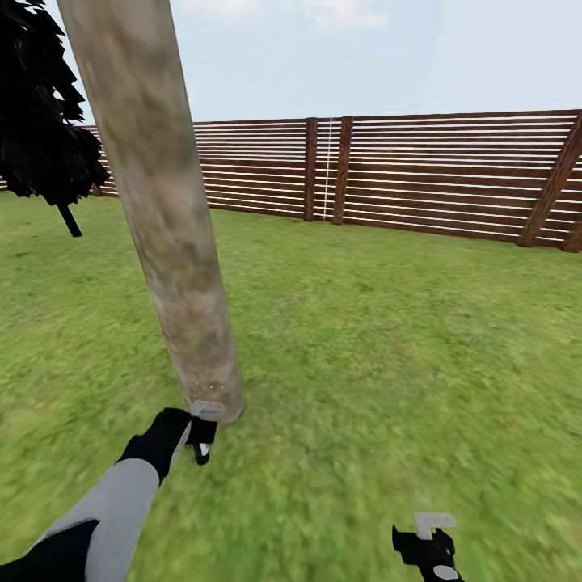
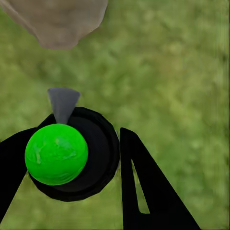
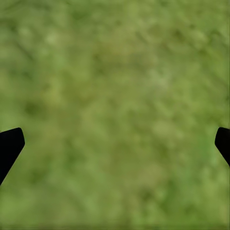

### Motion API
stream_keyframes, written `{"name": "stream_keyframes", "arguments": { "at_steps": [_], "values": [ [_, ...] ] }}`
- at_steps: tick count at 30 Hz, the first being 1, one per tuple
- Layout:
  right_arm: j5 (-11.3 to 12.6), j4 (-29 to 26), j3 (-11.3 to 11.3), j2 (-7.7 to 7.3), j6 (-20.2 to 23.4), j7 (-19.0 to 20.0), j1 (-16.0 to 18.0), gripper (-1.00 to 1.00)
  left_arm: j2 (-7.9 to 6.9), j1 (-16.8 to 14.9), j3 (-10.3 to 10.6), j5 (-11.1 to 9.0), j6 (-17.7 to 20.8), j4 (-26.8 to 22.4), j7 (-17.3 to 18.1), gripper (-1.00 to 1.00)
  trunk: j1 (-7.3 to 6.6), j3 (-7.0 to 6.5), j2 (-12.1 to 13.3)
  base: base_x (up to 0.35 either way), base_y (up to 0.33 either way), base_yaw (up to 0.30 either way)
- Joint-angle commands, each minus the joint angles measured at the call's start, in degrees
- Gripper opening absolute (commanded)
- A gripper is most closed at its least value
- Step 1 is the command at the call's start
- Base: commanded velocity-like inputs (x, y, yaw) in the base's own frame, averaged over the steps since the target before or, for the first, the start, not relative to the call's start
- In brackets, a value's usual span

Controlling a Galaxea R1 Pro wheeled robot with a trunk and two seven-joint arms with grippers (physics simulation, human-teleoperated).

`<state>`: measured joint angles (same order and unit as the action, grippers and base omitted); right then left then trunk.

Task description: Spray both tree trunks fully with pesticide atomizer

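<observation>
My left gripper (image 1: pixel 199 436) is shut on the pesticide atomizer (image 1: pixel 208 411) right at the foot of a tree trunk (image 1: pixel 170 218), a thick pale mottled column leaning across the left of the head view. In the left wrist view the atomizer (image 2: pixel 56 153) shows as a dark round body with a bright green top. It sits between the black fingers (image 2: pixel 143 187), and its grey nozzle points at the trunk base (image 2: pixel 57 21). A few pale specks dot the bark just above the nozzle. Low over the grass at the right, my right gripper (image 1: pixel 432 546) is open and holds nothing.
Green lawn (image 1: pixel 388 339) spreads all around. A brown slatted fence (image 1: pixel 420 174) runs along the back. A black cone-shaped tree (image 1: pixel 40 121) stands at the far left, behind the trunk.
</observation>
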<state>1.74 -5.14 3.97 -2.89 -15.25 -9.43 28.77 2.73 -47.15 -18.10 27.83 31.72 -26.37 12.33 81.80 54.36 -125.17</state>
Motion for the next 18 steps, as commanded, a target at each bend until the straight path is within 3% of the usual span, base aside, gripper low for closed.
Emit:
{"name": "stream_keyframes", "arguments": {
  "at_steps": [1,4,5,6,8,9,11,13,14,15,16,18],
  "values": [
    [0.2,0.0,0.4,-0.14,-0.1,-0.2,0.0,1.0,0.35,-1.0,-0.4,1.0,1.4,-0.2,0.5,-1.0,-0.01,0.06,0.0,0.0,0.0,0.0],
    [0.2,0.0,0.4,-0.85,-0.1,-0.2,0.0,1.0,-1.99,-2.0,-0.7,1.0,3.5,-1.8,0.5,-1.0,-0.01,0.06,0.0,0.0,0.0,0.0],
    [0.2,0.0,0.4,-0.94,-0.1,-0.2,0.0,1.0,-4.14,-2.1,-0.8,0.9,4.1,-2.8,0.6,-1.0,-0.01,0.06,0.0,0.0,0.0,0.0],
    [0.2,0.0,0.4,-0.97,-0.1,-0.2,0.0,1.0,-4.8,-2.2,-0.7,1.0,5.8,-3.3,0.7,-1.0,-0.01,0.06,0.0,0.0,0.0,0.0],
    [0.2,0.0,0.4,-0.98,-0.1,-0.2,0.0,1.0,-3.31,-2.2,-0.5,1.0,7.0,-3.4,0.8,-1.0,-0.01,0.06,0.0,0.0,0.0,0.0],
    [0.2,0.0,0.5,-0.98,-0.1,-0.2,0.0,1.0,-1.36,-2.2,-0.4,1.0,7.3,-3.5,0.8,-1.0,-0.01,0.06,0.0,0.0,0.0,0.0],
    [0.2,0.0,0.5,-0.88,-0.1,-0.2,0.0,1.0,1.13,-3.6,-0.5,1.0,7.7,-4.0,0.7,-1.0,-0.01,0.06,0.0,0.0,0.0,0.041],
    [0.2,0.0,0.5,-0.83,-0.1,-0.2,0.0,1.0,0.92,-4.7,-0.8,1.0,7.9,-4.3,0.8,-1.0,-0.01,0.06,0.0,0.0,0.0,0.198],
    [0.2,0.0,0.5,-0.82,-0.1,-0.2,0.0,1.0,0.48,-4.9,-0.8,1.0,8.0,-4.3,0.8,-1.0,-0.01,0.06,0.0,0.0,0.0,0.242],
    [0.2,0.0,0.5,-0.81,-0.1,-0.2,0.0,1.0,-0.85,-5.0,-0.9,1.0,8.0,-4.4,0.8,-1.0,-0.01,0.06,0.0,0.0,0.0,0.259],
    [0.2,0.0,0.5,-0.81,-0.1,-0.2,0.0,1.0,-3.08,-5.0,-0.9,0.9,8.1,-4.4,0.9,-1.0,-0.01,0.06,0.0,0.0,0.0,0.269],
    [0.2,0.0,0.5,-0.81,-0.1,-0.2,0.0,1.0,-5.24,-5.0,-0.9,0.1,8.6,-4.4,1.0,-1.0,-0.01,0.06,0.0,0.0,0.0,0.21]
  ]
}}
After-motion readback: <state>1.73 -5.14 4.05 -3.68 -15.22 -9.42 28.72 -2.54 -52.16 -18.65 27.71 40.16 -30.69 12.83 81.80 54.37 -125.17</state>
